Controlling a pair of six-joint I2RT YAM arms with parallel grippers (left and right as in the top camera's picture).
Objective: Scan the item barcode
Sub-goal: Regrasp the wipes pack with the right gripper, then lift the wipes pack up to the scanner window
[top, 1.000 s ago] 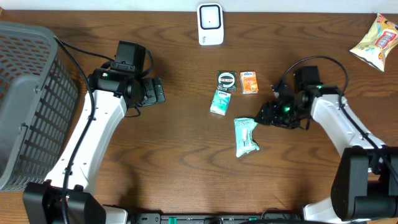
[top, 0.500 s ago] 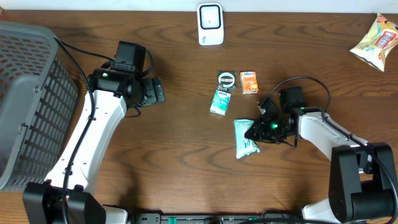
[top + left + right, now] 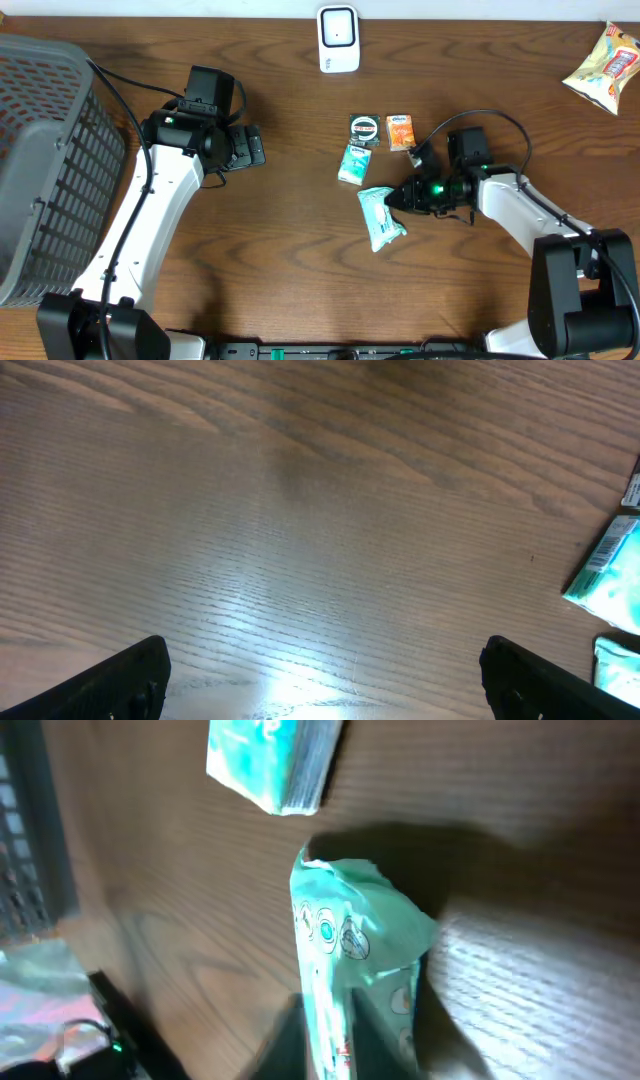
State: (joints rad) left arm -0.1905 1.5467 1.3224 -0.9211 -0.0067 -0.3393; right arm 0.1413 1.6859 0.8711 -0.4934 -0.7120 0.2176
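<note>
The item, a teal pouch (image 3: 380,216) with small printed pictures, lies near the table's middle. My right gripper (image 3: 399,199) is shut on its right edge. In the right wrist view the pouch (image 3: 352,935) lies crumpled, its edge pinched between the dark fingers (image 3: 372,1045) of the gripper (image 3: 325,1042). A white scanner (image 3: 338,38) stands at the back centre. My left gripper (image 3: 255,147) hovers open left of the items. The left wrist view shows it (image 3: 325,680) wide apart over bare wood. No barcode shows on the pouch.
A small teal pack (image 3: 353,163), a black round-label packet (image 3: 363,130) and an orange box (image 3: 400,132) lie just behind the pouch. A grey basket (image 3: 50,160) fills the left edge. A snack bag (image 3: 605,68) lies at the far right back.
My right arm swung left to the pouch, shut on its edge, and shifted it leftward, so it now tilts. The left arm has not moved.
</note>
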